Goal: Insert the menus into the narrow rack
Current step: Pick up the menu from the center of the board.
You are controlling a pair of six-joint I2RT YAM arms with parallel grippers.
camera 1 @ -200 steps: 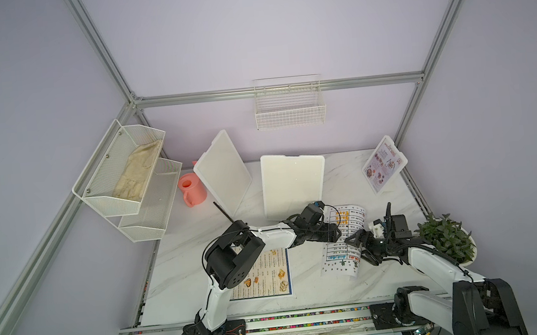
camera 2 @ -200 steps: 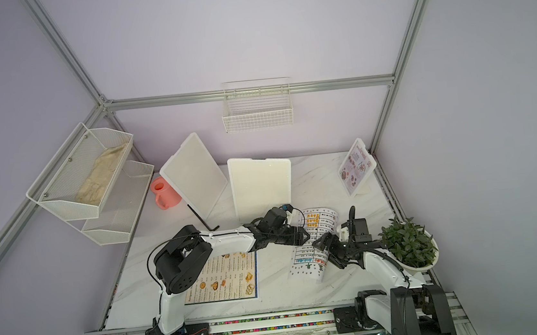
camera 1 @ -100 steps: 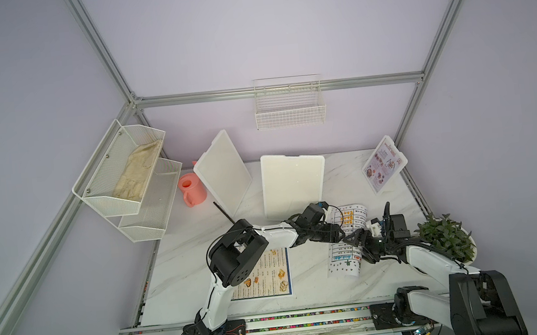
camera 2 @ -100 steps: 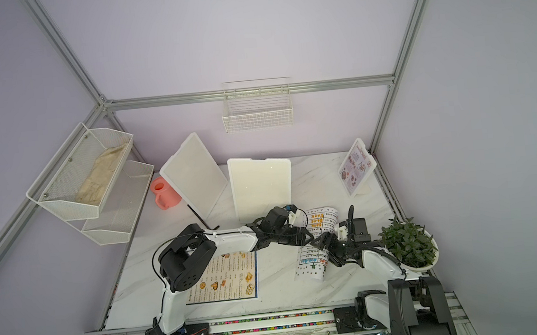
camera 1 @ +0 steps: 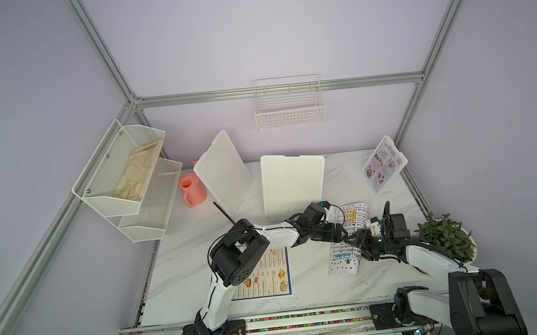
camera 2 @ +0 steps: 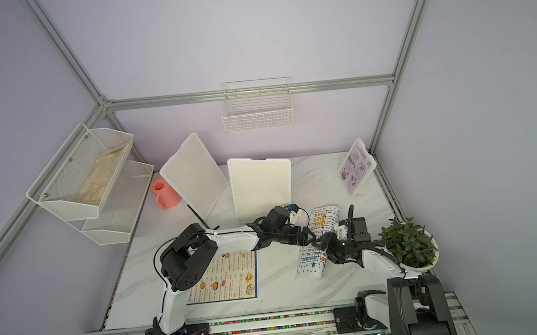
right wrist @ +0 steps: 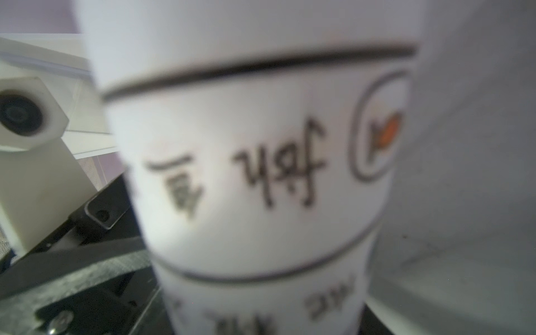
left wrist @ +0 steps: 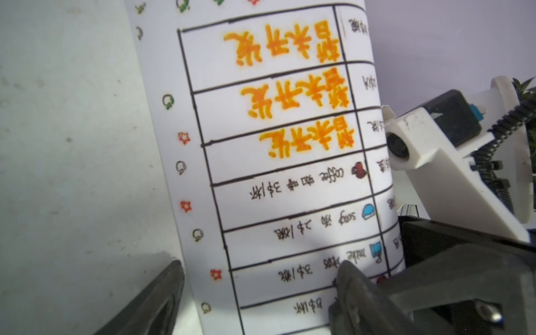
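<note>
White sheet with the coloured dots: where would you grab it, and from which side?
Grip the white sheet by a long side edge, around mid-length, coming in from the side. It is arched across its width, so the rounded face gives little to pinch, while that thin edge is probably the easiest part to catch.

marble table (camera 1: 183,273) | dark-bordered menu (camera 1: 272,275) flat | pink jug (camera 1: 192,189) | potted plant (camera 1: 445,238)

Right wrist cam: mostly filled by the white table sheet (right wrist: 255,162), bowed toward the lens and badly out of focus. Black ruled lines cross it, with handwritten characters between them and a circled orange mark near one edge. Beside it is a white camera housing (right wrist: 26,116) with a dark lens, above a black bracket (right wrist: 101,213) with a screw. Pale tabletop (right wrist: 464,261) on the sheet's other side. Sliver of purple wall (right wrist: 37,14).
</note>
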